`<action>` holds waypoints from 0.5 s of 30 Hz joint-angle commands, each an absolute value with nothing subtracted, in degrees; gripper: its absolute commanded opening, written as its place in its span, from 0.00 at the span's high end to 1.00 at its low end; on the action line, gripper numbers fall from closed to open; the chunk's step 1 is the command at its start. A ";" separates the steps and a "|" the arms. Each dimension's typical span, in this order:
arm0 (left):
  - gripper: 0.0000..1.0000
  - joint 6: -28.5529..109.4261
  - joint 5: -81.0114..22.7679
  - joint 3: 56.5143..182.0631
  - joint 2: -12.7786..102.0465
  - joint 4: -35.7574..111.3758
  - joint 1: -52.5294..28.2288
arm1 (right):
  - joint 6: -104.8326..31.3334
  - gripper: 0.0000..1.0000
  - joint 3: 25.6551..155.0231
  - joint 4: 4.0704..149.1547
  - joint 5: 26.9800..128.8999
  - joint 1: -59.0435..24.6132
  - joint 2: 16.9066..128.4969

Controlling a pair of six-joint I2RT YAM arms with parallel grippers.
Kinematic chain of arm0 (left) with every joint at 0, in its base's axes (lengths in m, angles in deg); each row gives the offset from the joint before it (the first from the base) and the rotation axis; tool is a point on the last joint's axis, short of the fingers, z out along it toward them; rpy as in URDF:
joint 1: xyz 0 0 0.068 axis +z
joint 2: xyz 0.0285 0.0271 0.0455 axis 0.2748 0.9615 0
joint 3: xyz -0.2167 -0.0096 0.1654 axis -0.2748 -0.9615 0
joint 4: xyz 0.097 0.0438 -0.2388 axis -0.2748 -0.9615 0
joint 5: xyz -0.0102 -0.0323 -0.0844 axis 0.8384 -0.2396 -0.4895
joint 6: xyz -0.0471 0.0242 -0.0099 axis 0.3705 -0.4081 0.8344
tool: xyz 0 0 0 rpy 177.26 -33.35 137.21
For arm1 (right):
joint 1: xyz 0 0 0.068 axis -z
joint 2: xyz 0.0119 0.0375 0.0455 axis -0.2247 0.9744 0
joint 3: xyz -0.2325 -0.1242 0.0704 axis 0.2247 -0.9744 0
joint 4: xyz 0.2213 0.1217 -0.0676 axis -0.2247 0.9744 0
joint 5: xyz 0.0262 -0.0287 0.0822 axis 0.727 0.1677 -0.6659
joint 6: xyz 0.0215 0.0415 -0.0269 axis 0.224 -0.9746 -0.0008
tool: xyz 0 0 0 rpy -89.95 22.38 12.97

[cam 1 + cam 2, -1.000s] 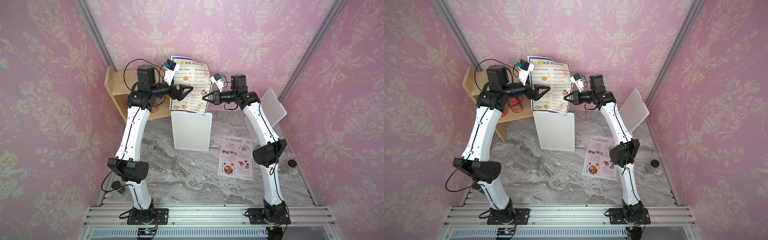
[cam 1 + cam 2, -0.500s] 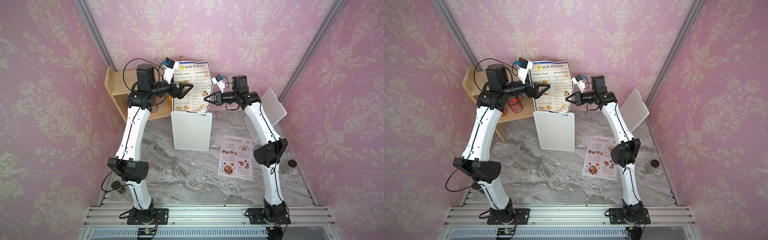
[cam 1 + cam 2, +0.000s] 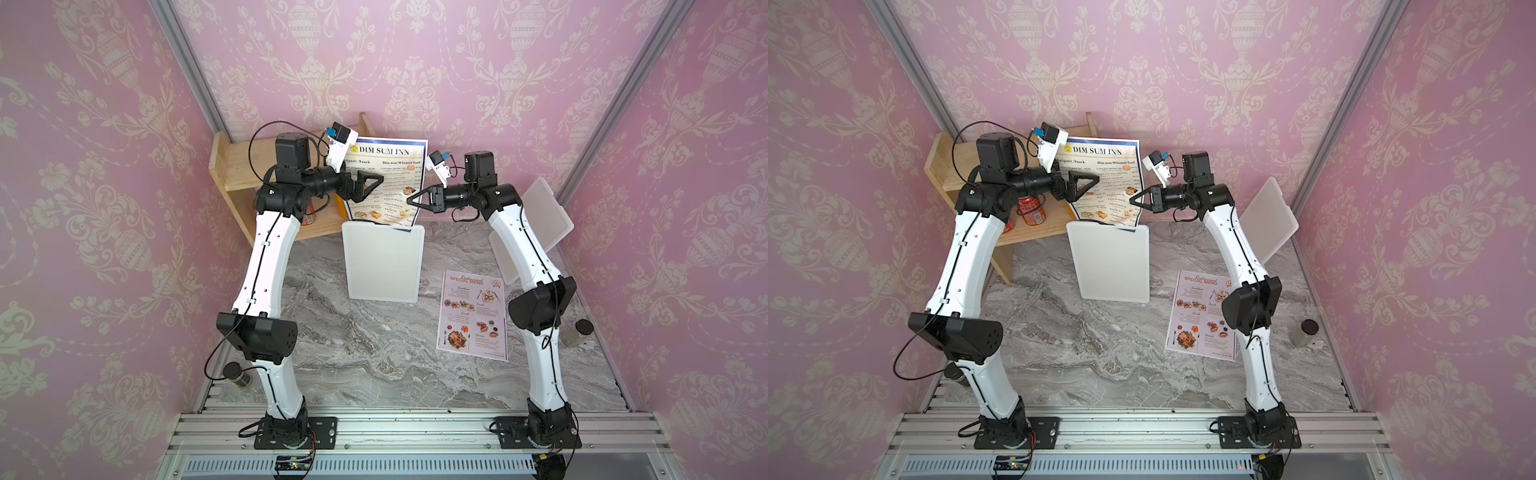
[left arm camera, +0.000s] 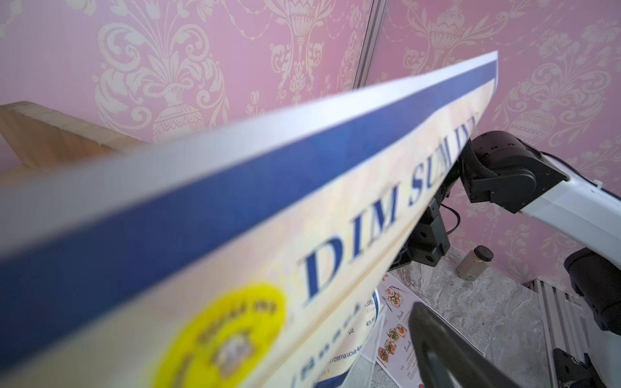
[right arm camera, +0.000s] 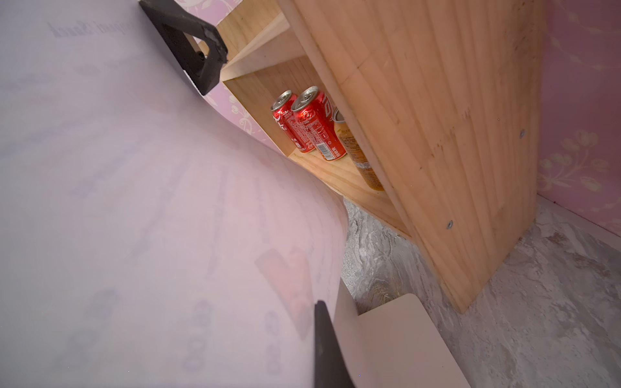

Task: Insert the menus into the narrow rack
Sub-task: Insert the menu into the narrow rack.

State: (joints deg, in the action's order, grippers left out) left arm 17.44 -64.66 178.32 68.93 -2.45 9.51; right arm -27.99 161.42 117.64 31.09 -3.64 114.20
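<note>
My right gripper (image 3: 415, 200) is pinched shut on the side edge of the DIM SUM INN menu (image 3: 392, 176), low on the sheet. The sheet stands upright and spreads from those fingertips toward my left gripper (image 3: 372, 183). The heading is at the top, above both grippers, and in the right wrist view the paper bows in a curve.

My left gripper is spread wide and clamps nothing. In both top views one of its fingers lies across the printed face, and the right wrist view shows another black finger at the unprinted side (so the sheet seems to pass between them).

The narrow rack (image 3: 382, 262) stands on the marble tabletop (image 3: 353, 353) directly below both grippers. The menu's lower edge meets its top rim, and the corner beneath my right fingers shows in front of that rim. I cannot tell whether any of the paper sits inside the slot.

The SPECIAL MENU sheet (image 3: 473, 313) lies flat on the marble, well apart from either gripper, beside my right arm's elbow. Beyond my left gripper is a wooden shelf (image 3: 237, 166) holding red cans (image 5: 307, 124). A white panel (image 3: 536, 220) leans up behind my right arm.
</note>
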 commanded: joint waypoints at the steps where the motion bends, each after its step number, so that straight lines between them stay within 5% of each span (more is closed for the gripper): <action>1: 0.05 13.51 -66.17 177.12 68.57 -6.02 10.14 | -28.02 1.00 164.22 119.19 28.81 -3.43 112.76; 11: 0.05 9.43 -65.11 174.78 67.30 -8.83 11.56 | -28.80 1.00 165.43 118.99 27.28 -3.30 113.65; 15: 0.15 8.05 -66.00 174.69 67.33 -9.86 11.55 | -28.68 1.00 165.43 119.13 26.77 -3.18 113.65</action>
State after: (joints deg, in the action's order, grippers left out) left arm 11.16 -64.73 175.28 68.90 -7.61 11.35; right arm -28.42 164.13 118.01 28.68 -3.59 114.20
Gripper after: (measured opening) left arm 0.868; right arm 0.059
